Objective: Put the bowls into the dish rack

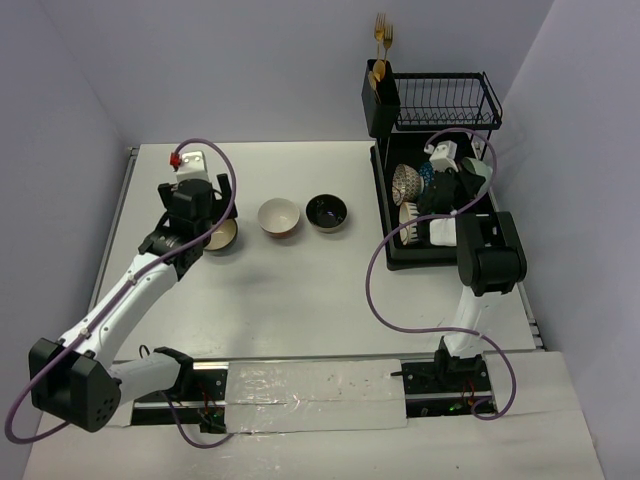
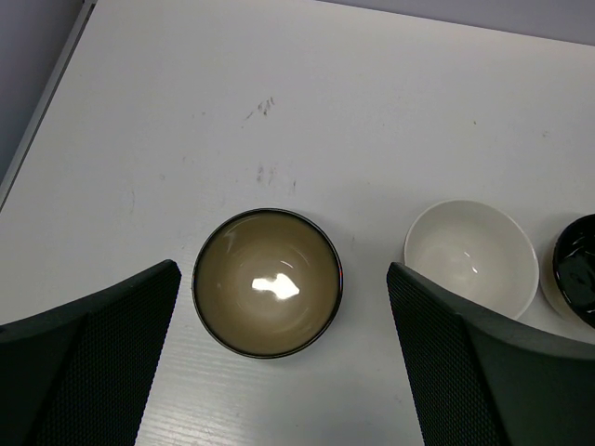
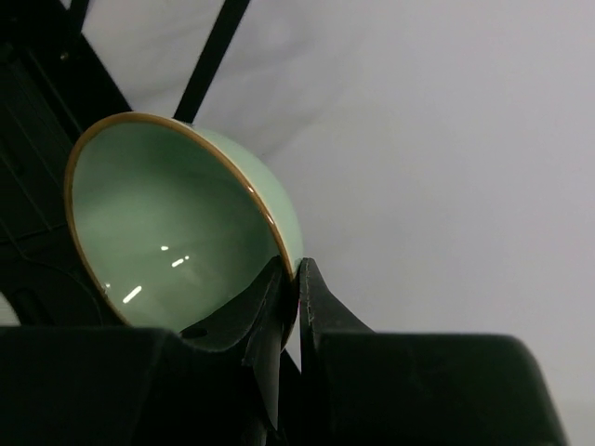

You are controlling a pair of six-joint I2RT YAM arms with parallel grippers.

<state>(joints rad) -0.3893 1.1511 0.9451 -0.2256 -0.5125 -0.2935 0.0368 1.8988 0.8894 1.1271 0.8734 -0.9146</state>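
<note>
Nearest me, the left arm's base (image 1: 211, 385) sits at the near edge of the surface (image 1: 300, 310), and the arm reaches forward and left from there. Its left end effector (image 2: 284, 271) hangs spread wide above the tan bowl (image 2: 268, 282), one finger on either side of the dark rim and neither touching it. I read that as lined up for a pinch on the bowl's wall. Just right of it the white bowl (image 2: 471, 257), red on the outside, stands upright, and the dark bowl (image 1: 327, 211) stands beside that. All three are in a row on the surface, well apart from the dish rack (image 1: 385, 205), so some of the loading is not yet done. Further back on the right, the right end effector (image 3: 296, 279) is clamped narrow on the rim of the mint green bowl (image 3: 167, 232). It holds the bowl tipped on edge inside the rack, presumably so it slots upright between the wires. A patterned bowl (image 1: 405, 182) already stands on edge there. At the far corner is the cutlery holder (image 1: 381, 100) with its gold forks (image 1: 382, 35).
</note>
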